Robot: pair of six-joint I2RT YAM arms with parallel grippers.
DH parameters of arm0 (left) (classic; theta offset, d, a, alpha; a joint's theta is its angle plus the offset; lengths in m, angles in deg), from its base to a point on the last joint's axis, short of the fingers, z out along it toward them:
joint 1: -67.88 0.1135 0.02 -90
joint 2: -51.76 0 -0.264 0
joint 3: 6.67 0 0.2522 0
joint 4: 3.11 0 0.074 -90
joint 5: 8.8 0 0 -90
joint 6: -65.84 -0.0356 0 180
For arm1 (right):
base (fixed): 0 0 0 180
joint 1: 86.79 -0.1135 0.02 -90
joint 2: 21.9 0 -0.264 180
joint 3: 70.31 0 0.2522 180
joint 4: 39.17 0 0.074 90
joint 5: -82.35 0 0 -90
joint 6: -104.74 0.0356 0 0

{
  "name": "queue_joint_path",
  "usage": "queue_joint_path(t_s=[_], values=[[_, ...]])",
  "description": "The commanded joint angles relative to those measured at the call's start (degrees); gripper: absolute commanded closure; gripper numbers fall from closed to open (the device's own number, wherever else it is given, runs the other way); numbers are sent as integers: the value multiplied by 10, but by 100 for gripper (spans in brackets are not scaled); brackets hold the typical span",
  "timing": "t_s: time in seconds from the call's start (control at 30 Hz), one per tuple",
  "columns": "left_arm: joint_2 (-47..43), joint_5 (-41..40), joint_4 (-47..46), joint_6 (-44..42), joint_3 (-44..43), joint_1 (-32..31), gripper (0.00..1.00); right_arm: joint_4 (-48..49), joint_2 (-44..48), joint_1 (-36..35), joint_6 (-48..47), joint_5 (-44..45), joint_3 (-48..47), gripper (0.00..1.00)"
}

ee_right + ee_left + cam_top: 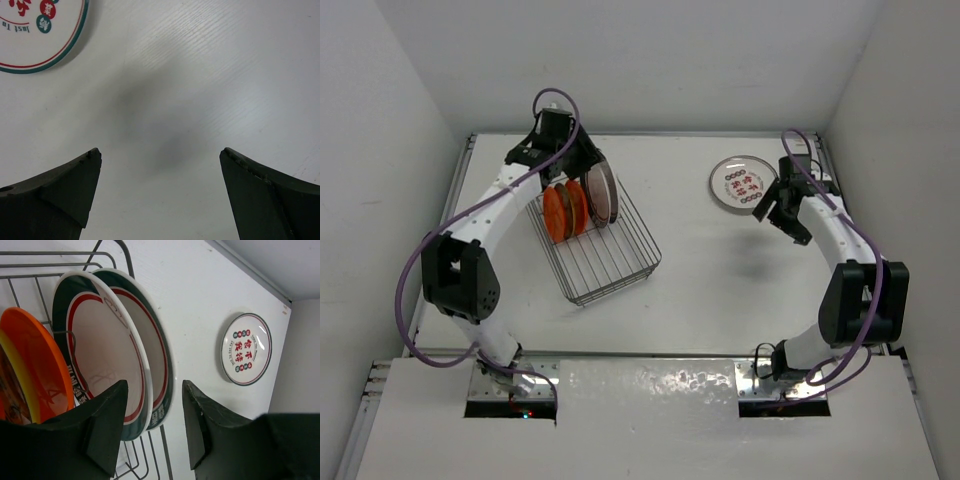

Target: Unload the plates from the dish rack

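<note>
**Dish rack** (610,262): dark wire basket, set askew on the left half of the worktop (720,290), its far end close to the far-left corner.

**Contents:** two orange plates (564,210) stand on edge at the far end. Just beside them, on the side away from the left edge, two larger banded plates (102,347) stand face to back, white with teal and red rings. Dark printing on their backs is too blurred to read.

**Flat plate** (740,185): lies face up on the worktop near the far-right corner, well apart from the rack. Red characters in the centre, ringed by small red and teal roundels. The right wrist view shows small lettering that appears to read "Just To", the rest cut off.

**Left gripper** (154,400): at the rack's far end, fingers apart with the rims of the banded plates showing between them. Contact cannot be told.

**Right gripper** (161,160): fingers spread wide over bare worktop, just beside the flat plate, holding nothing.
</note>
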State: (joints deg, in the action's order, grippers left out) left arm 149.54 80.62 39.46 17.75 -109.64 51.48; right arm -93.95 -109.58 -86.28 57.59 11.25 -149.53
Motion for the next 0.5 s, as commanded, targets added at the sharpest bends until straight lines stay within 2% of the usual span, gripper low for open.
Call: queue_joint_path(t_s=[0.0, 0.47], values=[[-22, -5, -20, 2, 1, 8, 56, 8, 7, -18, -5, -1, -6, 1], [34, 25, -43, -10, 12, 12, 67, -9, 8, -38, -12, 10, -31, 1]])
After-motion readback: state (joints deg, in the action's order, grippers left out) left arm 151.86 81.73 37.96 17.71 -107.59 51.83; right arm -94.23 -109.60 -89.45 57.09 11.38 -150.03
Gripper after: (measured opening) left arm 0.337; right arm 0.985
